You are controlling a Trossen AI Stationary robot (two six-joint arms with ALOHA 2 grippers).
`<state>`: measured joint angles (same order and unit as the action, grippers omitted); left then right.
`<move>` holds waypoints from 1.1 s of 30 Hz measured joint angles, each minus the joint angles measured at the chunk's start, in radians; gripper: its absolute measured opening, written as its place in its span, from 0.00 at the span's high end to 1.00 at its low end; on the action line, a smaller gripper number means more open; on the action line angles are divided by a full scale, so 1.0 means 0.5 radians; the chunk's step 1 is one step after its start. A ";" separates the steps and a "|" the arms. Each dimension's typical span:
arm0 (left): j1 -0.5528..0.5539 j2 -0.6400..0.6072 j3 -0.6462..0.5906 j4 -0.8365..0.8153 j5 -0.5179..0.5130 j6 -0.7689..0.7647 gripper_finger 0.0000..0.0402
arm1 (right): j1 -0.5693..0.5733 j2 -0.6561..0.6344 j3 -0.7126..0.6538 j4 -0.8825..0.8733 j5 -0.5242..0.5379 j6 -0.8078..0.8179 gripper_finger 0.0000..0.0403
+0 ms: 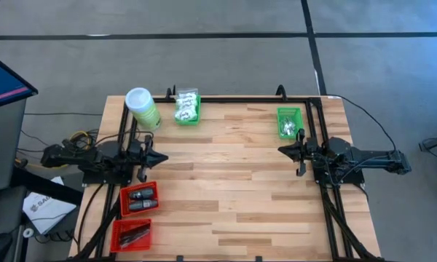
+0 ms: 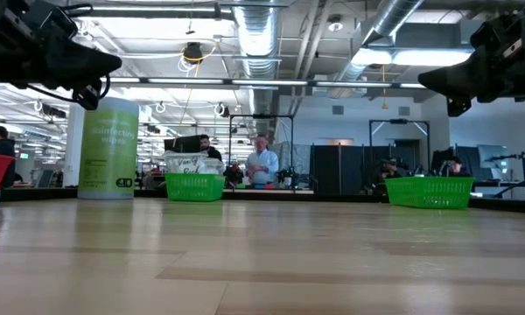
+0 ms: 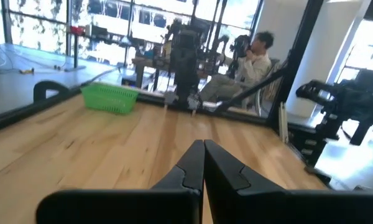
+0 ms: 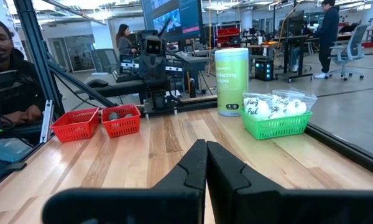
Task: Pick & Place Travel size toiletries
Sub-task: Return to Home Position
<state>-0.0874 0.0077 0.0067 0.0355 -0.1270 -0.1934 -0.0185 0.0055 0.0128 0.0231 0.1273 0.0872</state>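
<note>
**Desk:** What should you watch at the wooden table (image 1: 226,189)?

**Floor:** Your left gripper (image 1: 162,156) hangs near the wipes canister (image 1: 142,108) and your right gripper (image 1: 282,151) is well apart from it. Both are pinched closed on nothing.

**Desk:** Where are the toiletries?

**Floor:** White packets (image 1: 186,105) are heaped in the near green basket (image 1: 187,121), just beside the canister. Silvery pieces (image 1: 289,128) fill the far green basket (image 1: 279,120), and dark pieces (image 1: 140,196) lie in the red baskets (image 1: 122,204). A wide swing could topple the canister or spill the heap.
</note>
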 joint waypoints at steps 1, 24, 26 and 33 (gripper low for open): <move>0.001 0.017 -0.001 0.001 0.000 0.002 1.00 | 0.000 0.000 0.000 0.000 0.000 0.000 1.00; 0.003 0.315 -0.001 0.033 0.000 0.003 1.00 | 0.000 0.000 0.000 -0.001 0.000 0.000 1.00; 0.003 0.333 -0.001 0.036 0.000 0.003 1.00 | 0.000 0.000 0.000 -0.001 0.000 0.000 1.00; 0.003 0.388 -0.001 0.037 0.000 0.004 0.99 | 0.000 0.000 0.000 -0.001 0.000 0.000 1.00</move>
<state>-0.0856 0.2018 0.0063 0.0541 -0.1268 -0.1914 -0.0185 0.0055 0.0128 0.0227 0.1272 0.0872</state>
